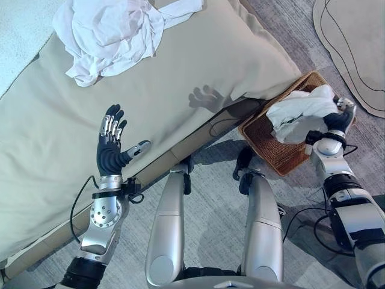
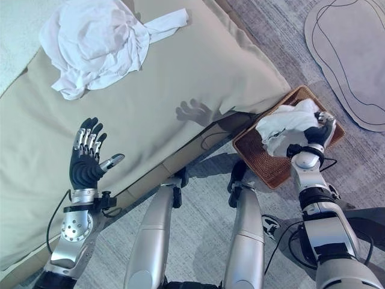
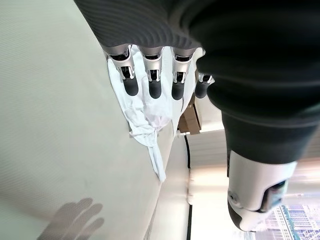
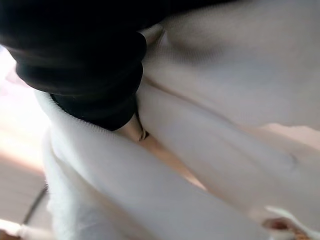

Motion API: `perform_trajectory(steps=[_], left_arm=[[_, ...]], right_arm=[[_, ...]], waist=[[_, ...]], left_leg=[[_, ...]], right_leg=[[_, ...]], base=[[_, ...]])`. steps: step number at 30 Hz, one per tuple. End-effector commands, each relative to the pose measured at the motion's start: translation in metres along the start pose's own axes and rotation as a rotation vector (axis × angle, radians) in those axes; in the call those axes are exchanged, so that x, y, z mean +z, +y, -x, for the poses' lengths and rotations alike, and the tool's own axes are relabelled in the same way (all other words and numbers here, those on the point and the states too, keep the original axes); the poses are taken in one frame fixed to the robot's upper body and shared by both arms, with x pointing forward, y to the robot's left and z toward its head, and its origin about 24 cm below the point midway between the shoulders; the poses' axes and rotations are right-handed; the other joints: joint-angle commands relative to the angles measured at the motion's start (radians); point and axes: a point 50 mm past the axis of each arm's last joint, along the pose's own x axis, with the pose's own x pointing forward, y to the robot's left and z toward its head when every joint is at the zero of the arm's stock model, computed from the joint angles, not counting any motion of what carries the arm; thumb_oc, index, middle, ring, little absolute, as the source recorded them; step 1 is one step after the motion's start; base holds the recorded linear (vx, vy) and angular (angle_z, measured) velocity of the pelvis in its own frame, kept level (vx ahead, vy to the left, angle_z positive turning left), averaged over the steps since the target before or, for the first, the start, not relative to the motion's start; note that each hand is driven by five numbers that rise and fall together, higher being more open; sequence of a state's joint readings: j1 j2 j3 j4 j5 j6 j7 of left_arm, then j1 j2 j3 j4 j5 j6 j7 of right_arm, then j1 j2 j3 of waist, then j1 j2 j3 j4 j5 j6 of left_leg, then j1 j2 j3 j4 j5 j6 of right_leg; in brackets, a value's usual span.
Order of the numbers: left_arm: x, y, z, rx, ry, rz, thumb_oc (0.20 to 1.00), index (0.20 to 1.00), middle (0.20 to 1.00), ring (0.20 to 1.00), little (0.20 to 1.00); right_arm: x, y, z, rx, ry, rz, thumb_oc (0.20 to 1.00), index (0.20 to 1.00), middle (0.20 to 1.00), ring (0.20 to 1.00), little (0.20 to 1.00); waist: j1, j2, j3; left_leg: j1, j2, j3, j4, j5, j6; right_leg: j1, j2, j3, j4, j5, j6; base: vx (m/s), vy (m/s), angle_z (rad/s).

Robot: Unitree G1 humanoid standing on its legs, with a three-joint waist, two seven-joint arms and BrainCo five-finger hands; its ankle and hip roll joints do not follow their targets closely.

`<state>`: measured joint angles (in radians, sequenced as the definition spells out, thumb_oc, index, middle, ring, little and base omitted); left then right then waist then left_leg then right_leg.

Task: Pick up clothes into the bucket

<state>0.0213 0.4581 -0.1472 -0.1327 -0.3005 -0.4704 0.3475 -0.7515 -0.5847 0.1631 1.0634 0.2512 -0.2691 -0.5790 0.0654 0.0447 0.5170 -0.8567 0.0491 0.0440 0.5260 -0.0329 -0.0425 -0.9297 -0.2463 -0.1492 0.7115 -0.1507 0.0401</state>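
Observation:
A crumpled pile of white clothes [image 1: 111, 33] lies on the beige bed cover [image 1: 180, 78], at its far side. My left hand [image 1: 111, 150] hovers over the near part of the bed, well short of the pile, its fingers straight and spread with nothing in them; past those fingers [image 3: 152, 85] the pile [image 3: 142, 120] shows again. On the floor to the right stands a brown woven basket [image 1: 280, 156]. A white garment [image 1: 298, 111] bulges out of it. My right hand [image 1: 338, 120] is at the garment's right side, fingers curled into the cloth [image 4: 225, 75].
The bed's near edge [image 1: 198, 135] runs diagonally between the two arms, with the basket tucked against its corner. A pale rug [image 1: 355, 42] lies on the grey carpet at the far right. A light blanket [image 1: 18, 30] covers the bed's far left.

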Motion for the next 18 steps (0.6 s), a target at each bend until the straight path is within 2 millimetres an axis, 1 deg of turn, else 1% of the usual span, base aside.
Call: perform_trajectory(steps=[1, 2, 5, 6, 7, 8, 12, 15, 17, 18], left_arm=[[0.02, -0.005, -0.001, -0.006, -0.117, 0.062, 1.0, 1.0, 1.0, 1.0, 1.0], [0.021, -0.006, -0.002, -0.009, -0.122, 0.063, 1.0, 1.0, 1.0, 1.0, 1.0], [0.022, -0.007, -0.003, -0.012, -0.13, 0.064, 1.0, 1.0, 1.0, 1.0, 1.0], [0.022, -0.007, -0.004, -0.012, -0.133, 0.061, 1.0, 1.0, 1.0, 1.0, 1.0], [0.022, -0.007, -0.004, -0.013, -0.133, 0.061, 1.0, 1.0, 1.0, 1.0, 1.0], [0.023, -0.007, -0.004, -0.011, -0.137, 0.059, 1.0, 1.0, 1.0, 1.0, 1.0], [0.024, -0.007, -0.006, -0.017, -0.147, 0.049, 1.0, 1.0, 1.0, 1.0, 1.0], [0.025, -0.006, -0.006, -0.013, -0.152, 0.04, 1.0, 1.0, 1.0, 1.0, 1.0], [0.024, -0.006, -0.006, -0.011, -0.144, 0.038, 1.0, 1.0, 1.0, 1.0, 1.0], [0.023, -0.005, -0.005, -0.011, -0.143, 0.038, 1.0, 1.0, 1.0, 1.0, 1.0]], right_arm=[[-0.005, -0.007, -0.004, -0.029, 0.026, 0.062, 0.2, 0.2, 0.2, 0.2, 0.2], [-0.01, -0.008, -0.004, -0.037, 0.055, 0.065, 0.2, 0.2, 0.2, 0.2, 0.2], [-0.015, -0.01, -0.004, -0.056, 0.09, 0.069, 0.2, 0.2, 0.2, 0.2, 0.2], [-0.021, -0.017, -0.005, -0.097, 0.129, 0.06, 0.2, 0.2, 0.2, 0.2, 0.2], [-0.021, -0.017, -0.005, -0.097, 0.129, 0.06, 0.2, 0.2, 0.2, 0.2, 0.2], [-0.022, -0.024, -0.007, -0.132, 0.148, 0.05, 0.2, 0.2, 0.2, 0.2, 0.2], [-0.022, -0.043, -0.014, -0.212, 0.171, 0.022, 0.2, 0.2, 0.2, 0.2, 0.2], [-0.016, -0.05, -0.019, -0.231, 0.145, 0.024, 0.2, 0.2, 0.2, 0.2, 0.2], [-0.012, -0.055, -0.022, -0.245, 0.129, 0.032, 0.592, 0.592, 0.592, 0.592, 0.592], [-0.009, -0.056, -0.023, -0.253, 0.119, 0.032, 1.0, 1.0, 1.0, 1.0, 1.0]], waist=[[-0.023, 0.042, -0.045], [-0.021, 0.044, -0.045], [-0.017, 0.049, -0.047], [-0.013, 0.054, -0.05], [-0.013, 0.054, -0.05], [-0.011, 0.058, -0.052], [-0.008, 0.06, -0.058], [-0.009, 0.057, -0.06], [-0.01, 0.054, -0.061], [-0.011, 0.053, -0.063]], left_leg=[[-0.066, 0.008, -0.044, 0.038, -0.012, -0.001], [-0.067, 0.006, -0.046, 0.038, -0.012, 0.0], [-0.067, 0.003, -0.045, 0.038, -0.013, 0.002], [-0.064, 0.0, -0.046, 0.036, -0.015, 0.003], [-0.064, 0.0, -0.046, 0.036, -0.015, 0.003], [-0.064, -0.003, -0.046, 0.035, -0.016, 0.004], [-0.063, -0.007, -0.046, 0.029, -0.016, 0.004], [-0.059, -0.007, -0.043, 0.025, -0.015, 0.005], [-0.055, -0.005, -0.042, 0.021, -0.015, 0.005], [-0.051, -0.005, -0.041, 0.016, -0.014, 0.005]], right_leg=[[0.034, -0.04, 0.05, 0.009, 0.002, 0.07], [0.035, -0.041, 0.05, 0.009, 0.001, 0.069], [0.035, -0.042, 0.05, 0.009, -0.002, 0.07], [0.037, -0.043, 0.049, 0.008, -0.004, 0.072], [0.037, -0.043, 0.049, 0.008, -0.004, 0.072], [0.034, -0.044, 0.049, 0.01, -0.006, 0.074], [0.037, -0.046, 0.053, 0.004, -0.007, 0.076], [0.037, -0.045, 0.056, 0.001, -0.005, 0.075], [0.04, -0.044, 0.058, -0.005, -0.003, 0.074], [0.043, -0.043, 0.058, -0.009, -0.002, 0.074]], base=[[0.02, 0.006, 0.13], [0.01, 0.01, 0.12], [0.01, 0.01, 0.06], [0.01, 0.013, 0.05], [0.0, 0.0, 0.0], [0.0, 0.0, 0.0], [0.01, 0.006, -0.02], [0.0, 0.0, 0.0], [0.0, 0.0, 0.0], [0.0, 0.0, 0.0]])
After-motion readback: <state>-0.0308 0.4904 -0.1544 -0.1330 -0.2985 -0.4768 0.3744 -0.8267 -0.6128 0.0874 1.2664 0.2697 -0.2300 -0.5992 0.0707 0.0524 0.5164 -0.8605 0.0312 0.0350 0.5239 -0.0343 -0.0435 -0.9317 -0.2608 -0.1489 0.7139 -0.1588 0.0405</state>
